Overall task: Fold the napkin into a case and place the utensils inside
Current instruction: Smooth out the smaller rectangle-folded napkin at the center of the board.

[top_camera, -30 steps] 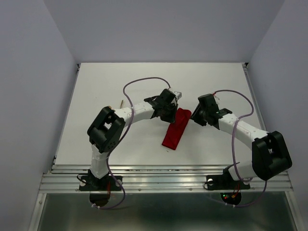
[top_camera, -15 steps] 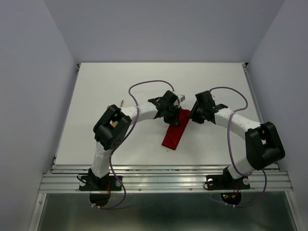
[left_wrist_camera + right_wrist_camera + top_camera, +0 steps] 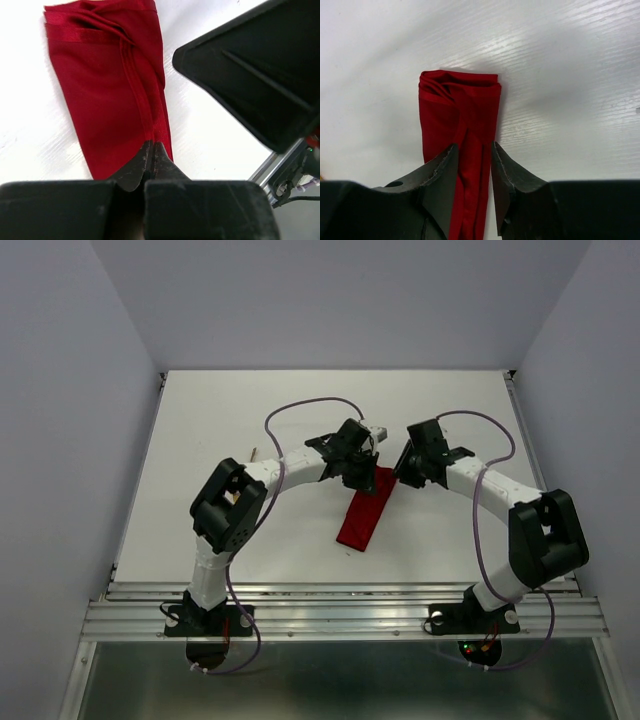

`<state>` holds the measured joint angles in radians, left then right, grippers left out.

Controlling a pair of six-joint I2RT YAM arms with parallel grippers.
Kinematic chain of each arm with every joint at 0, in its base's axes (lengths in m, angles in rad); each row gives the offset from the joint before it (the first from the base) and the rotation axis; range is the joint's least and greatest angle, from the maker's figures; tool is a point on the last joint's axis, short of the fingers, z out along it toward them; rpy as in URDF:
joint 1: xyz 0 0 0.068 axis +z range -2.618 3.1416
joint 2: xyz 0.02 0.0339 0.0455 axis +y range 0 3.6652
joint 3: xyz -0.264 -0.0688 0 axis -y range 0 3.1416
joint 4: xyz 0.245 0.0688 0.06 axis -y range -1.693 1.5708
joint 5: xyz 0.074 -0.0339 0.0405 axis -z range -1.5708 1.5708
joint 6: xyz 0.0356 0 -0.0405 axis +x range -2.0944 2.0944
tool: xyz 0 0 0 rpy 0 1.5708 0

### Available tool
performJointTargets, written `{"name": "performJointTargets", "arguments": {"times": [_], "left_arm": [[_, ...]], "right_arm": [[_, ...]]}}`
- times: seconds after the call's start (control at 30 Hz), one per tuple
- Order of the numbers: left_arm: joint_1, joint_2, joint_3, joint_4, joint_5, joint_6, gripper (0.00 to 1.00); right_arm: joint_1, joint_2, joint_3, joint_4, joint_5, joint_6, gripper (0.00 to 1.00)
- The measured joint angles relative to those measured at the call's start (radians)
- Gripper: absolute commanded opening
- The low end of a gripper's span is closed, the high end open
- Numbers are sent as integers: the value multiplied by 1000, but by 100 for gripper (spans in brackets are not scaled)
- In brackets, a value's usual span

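Case: red, folded. Left gripper: pinched shut on case's centre fold. Right gripper: half open over case, holding nothing.

Soft cloth napkin, matt black fingers, faintly grained table

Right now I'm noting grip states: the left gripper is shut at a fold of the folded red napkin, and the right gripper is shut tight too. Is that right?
Not quite. The right gripper is open, not shut: the right wrist view shows its jaws standing apart, with the red napkin visible between them. The left gripper is indeed shut at a fold of the napkin.
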<state>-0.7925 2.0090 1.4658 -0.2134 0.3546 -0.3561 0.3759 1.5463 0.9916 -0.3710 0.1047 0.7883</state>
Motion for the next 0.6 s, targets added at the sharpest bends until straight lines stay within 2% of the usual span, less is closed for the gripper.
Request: {"name": "performJointTargets", "arguments": {"times": [0.3,0.6], "left_arm": [[27,2,69,-51,-45,1,0],[24,101,74,-45,-54,-24,0]], "right_arm": [[-31,19,3,-11,-5,-12,38],[-31,92,8,-16,-18,-26,36]]}}
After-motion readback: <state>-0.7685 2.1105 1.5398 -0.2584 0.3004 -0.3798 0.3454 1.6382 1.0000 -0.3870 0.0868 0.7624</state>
